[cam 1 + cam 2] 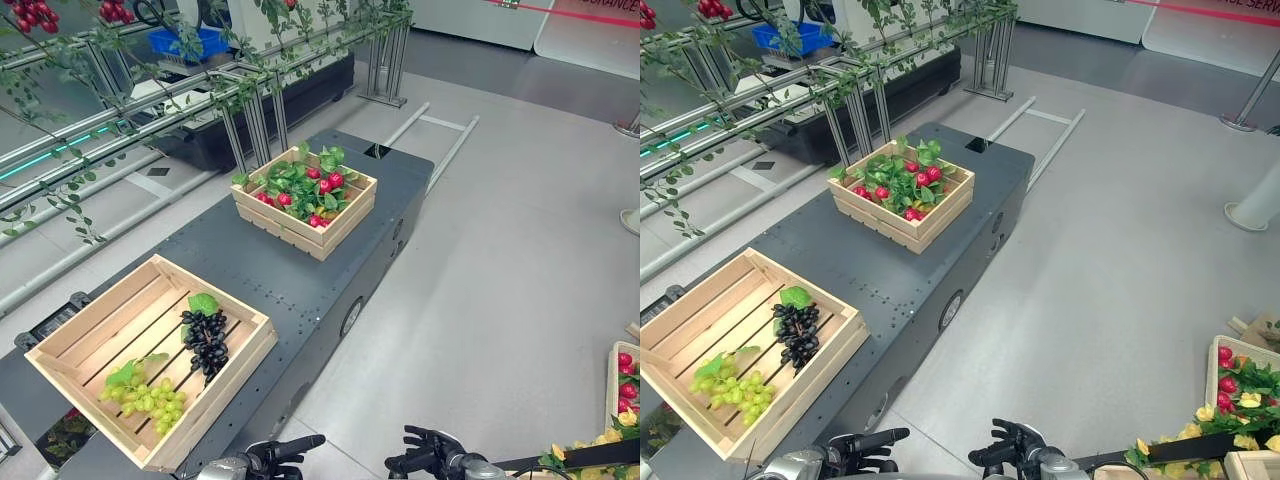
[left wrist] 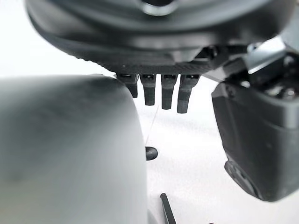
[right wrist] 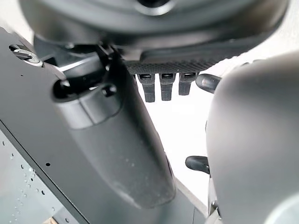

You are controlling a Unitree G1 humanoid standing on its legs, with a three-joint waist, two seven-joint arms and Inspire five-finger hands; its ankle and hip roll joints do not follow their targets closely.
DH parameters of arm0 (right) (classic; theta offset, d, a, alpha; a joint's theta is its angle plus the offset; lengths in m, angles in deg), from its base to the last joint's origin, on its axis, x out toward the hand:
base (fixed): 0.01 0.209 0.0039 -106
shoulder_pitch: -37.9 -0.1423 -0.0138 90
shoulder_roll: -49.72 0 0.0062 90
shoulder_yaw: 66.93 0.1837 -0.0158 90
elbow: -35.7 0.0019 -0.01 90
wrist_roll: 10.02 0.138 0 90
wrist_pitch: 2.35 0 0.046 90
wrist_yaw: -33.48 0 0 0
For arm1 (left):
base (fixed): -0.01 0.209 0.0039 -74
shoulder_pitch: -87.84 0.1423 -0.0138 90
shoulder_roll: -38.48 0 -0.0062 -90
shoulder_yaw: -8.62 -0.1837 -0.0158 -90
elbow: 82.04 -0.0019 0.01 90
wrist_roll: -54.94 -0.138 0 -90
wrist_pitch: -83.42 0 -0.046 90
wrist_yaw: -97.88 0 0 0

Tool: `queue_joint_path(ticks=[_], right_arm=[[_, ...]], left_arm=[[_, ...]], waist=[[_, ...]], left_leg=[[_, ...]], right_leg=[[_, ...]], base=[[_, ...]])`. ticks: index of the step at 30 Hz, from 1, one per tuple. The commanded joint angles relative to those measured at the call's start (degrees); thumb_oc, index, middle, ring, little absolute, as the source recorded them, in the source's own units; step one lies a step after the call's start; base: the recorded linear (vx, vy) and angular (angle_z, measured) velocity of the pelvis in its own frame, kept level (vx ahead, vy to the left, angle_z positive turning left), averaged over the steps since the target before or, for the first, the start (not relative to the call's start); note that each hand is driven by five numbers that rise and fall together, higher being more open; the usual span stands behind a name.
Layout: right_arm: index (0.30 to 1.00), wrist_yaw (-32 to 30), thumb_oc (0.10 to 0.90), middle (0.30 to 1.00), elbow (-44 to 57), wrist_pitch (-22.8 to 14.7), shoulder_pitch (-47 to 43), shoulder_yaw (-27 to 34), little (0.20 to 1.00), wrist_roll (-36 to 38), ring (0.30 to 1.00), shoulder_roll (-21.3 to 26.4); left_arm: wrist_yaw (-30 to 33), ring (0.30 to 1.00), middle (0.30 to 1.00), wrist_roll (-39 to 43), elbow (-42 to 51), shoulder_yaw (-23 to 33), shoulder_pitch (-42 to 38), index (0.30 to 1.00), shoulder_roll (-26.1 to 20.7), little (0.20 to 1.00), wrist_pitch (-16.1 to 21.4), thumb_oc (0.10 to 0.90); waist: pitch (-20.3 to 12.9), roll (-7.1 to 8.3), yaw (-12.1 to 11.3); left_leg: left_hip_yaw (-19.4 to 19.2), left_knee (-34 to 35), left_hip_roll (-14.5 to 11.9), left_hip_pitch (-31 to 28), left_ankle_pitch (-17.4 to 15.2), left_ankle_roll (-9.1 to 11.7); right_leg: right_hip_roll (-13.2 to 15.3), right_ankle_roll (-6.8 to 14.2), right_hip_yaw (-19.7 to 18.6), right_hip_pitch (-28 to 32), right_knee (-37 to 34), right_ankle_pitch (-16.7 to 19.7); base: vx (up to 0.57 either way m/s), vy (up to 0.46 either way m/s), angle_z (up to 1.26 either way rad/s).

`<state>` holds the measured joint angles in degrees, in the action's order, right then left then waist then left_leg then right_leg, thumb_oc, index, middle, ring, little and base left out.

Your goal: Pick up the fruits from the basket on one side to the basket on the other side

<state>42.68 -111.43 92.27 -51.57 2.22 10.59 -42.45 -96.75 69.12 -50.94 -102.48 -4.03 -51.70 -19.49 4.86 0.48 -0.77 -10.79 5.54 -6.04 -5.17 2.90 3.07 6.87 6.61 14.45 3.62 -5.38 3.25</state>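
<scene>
A light wooden crate [image 1: 92, 312] stands on the near left of the dark grey platform [image 1: 300, 270]. It holds a bunch of black grapes [image 1: 206, 342] and a bunch of green grapes [image 1: 150, 398]. Farther along the platform, a second wooden crate [image 1: 345, 222] is filled with red fruits [image 1: 328, 183] among green leaves. My left hand [image 1: 278, 453] and right hand [image 1: 424, 455] hang low at the front, to the right of the platform's near end and apart from both crates. The fingers [image 2: 161, 91] of the left and the fingers [image 3: 161, 87] of the right are relaxed and hold nothing.
A metal rack with trailing vines [image 1: 150, 100] runs along the back left, with a blue bin [image 1: 180, 42] behind it. Another crate of red and yellow fruit [image 1: 1240, 385] stands on the floor at the lower right. A white post base [image 1: 1252, 215] stands on the grey floor right of the platform.
</scene>
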Motion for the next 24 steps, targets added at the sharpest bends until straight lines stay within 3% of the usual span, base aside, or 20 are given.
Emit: queue_joint_path(ticks=[1, 11, 24], right_arm=[[0.9, -0.8, 0.8, 0.9, 1.3, -1.3, -3.4, -0.4, 0.9, 0.2, 0.9, 0.5], [0.9, -0.7, 0.8, 0.9, 1.5, -1.4, -3.2, -0.5, 0.9, 1.0, 0.9, 0.4], [0.9, 0.1, 0.8, 0.9, 0.1, -1.3, -3.2, -1.0, 0.9, 0.5, 0.9, -0.6]], left_arm=[[0.4, 0.9, 0.9, -1.1, -2.0, -1.3, -4.0, 0.9, 1.7, 0.9, 2.8, 0.8], [-6.1, 0.9, 0.9, -1.5, -0.5, -2.4, -4.4, 0.9, 1.4, 0.9, 0.7, 0.8], [-4.9, 0.9, 0.9, 1.7, -1.3, -2.7, -4.5, 0.9, 2.2, 0.9, -1.1, 0.8]], waist=[[0.3, -0.29, 0.4], [0.3, -0.47, 1.0], [0.3, -0.15, 0.9]], left_leg=[[0.6, -0.5, 1.7, -0.9, -3.6, 0.0], [0.3, -0.5, 1.7, -1.1, -3.8, -0.1], [0.8, -0.5, 0.8, 0.7, -3.0, 0.4]], right_leg=[[2.0, 1.5, -0.4, 1.1, 0.4, -0.6], [1.9, 1.5, -1.1, 1.1, 0.4, -0.7], [0.4, 0.9, -1.1, 0.1, 0.4, -1.2]], base=[[0.0, 0.0, 0.0], [0.0, -0.002, 0.0], [0.01, -0.047, 0.0]])
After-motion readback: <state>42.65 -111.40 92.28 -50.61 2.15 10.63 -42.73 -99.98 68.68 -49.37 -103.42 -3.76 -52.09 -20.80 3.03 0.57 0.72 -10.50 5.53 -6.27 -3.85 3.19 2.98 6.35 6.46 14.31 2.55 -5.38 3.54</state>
